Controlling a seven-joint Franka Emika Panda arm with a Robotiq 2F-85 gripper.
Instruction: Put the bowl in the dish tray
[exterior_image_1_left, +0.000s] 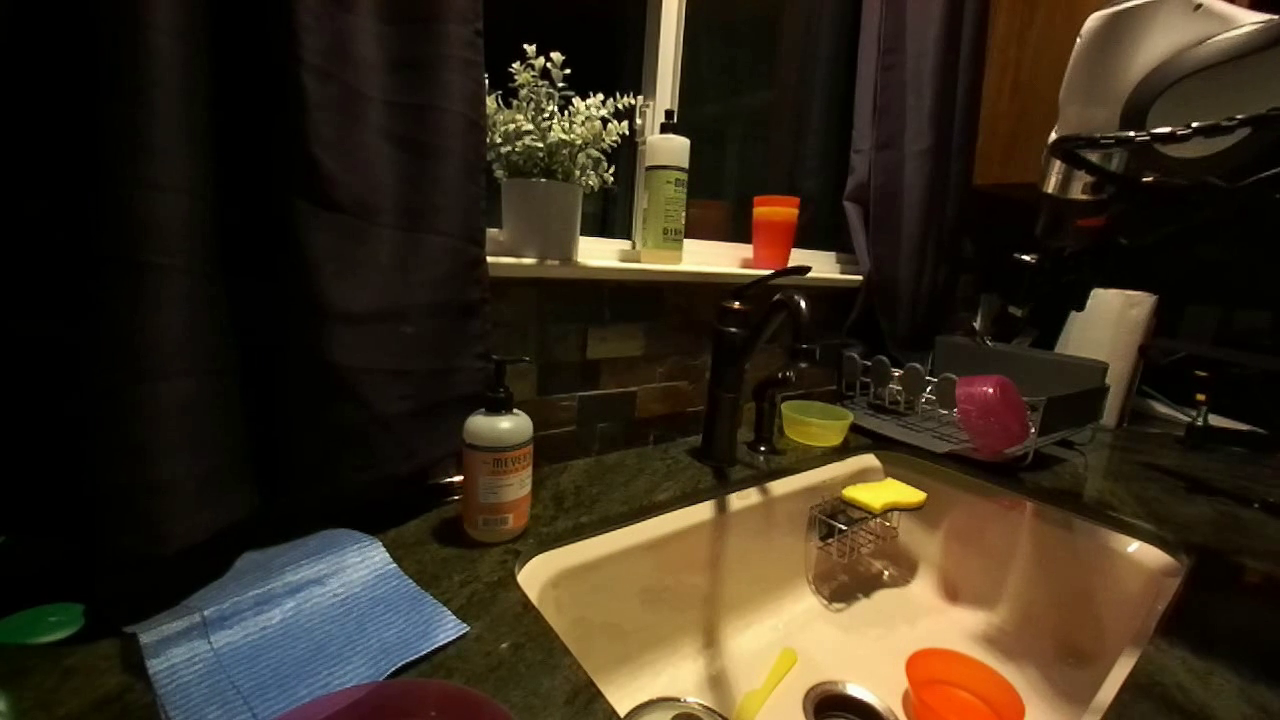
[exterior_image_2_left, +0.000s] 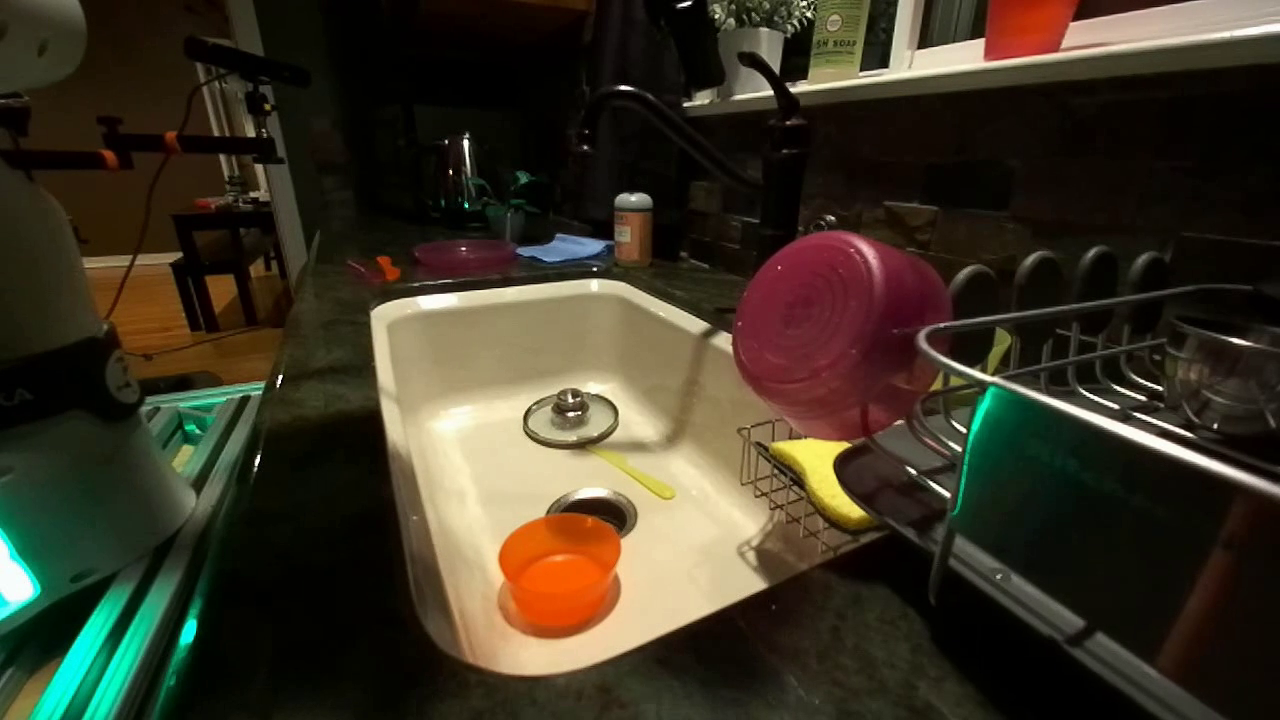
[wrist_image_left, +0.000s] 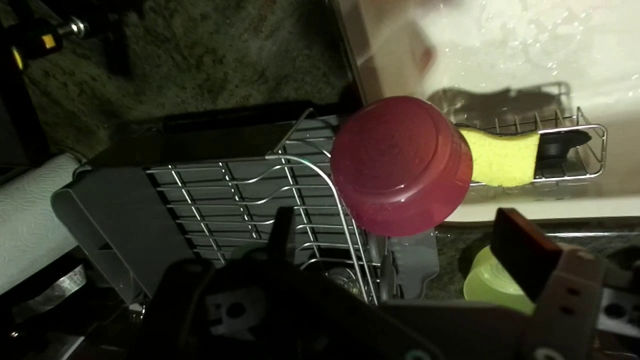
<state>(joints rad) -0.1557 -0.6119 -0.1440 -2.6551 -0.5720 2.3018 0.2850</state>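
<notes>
One magenta bowl (exterior_image_2_left: 840, 330) sits tilted at the sink-side end of the single dish tray (exterior_image_2_left: 1090, 540), jutting partly past the wire rim with its base turned outward. The gripper (wrist_image_left: 397, 215) is released: in the wrist view its two fingers (wrist_image_left: 525, 250) stand well apart. Four grey-tipped prongs (exterior_image_2_left: 1035, 280) rise from the tray, and one shiny round vessel (exterior_image_2_left: 1225, 365) sits inside it.

Bowls number three in all. The orange bowl (exterior_image_2_left: 560, 575) is in the sink (exterior_image_2_left: 480, 400), just beside the drain (exterior_image_2_left: 605, 510); the yellow-green bowl (exterior_image_1_left: 816, 424) stands upright on the bench (exterior_image_2_left: 760, 640), between the faucet (exterior_image_1_left: 725, 390) and the tray. The sink also holds one glass lid (exterior_image_2_left: 570, 420), one yellow-green utensil (exterior_image_2_left: 640, 475) whose kind I cannot tell, and one wire caddy (exterior_image_1_left: 850, 535) bearing one yellow sponge (wrist_image_left: 500, 157).

There are two soap bottles: an orange-labelled one (exterior_image_1_left: 497, 470) on the bench and a green-labelled one (exterior_image_1_left: 665, 200) on the windowsill (exterior_image_1_left: 610, 268). The sill also carries one potted plant (exterior_image_1_left: 545, 150) and orange cups (exterior_image_1_left: 775, 235), single or nested, I cannot tell. One blue cloth (exterior_image_1_left: 300, 620) and one magenta plate (exterior_image_2_left: 465, 253) lie on the bench.
</notes>
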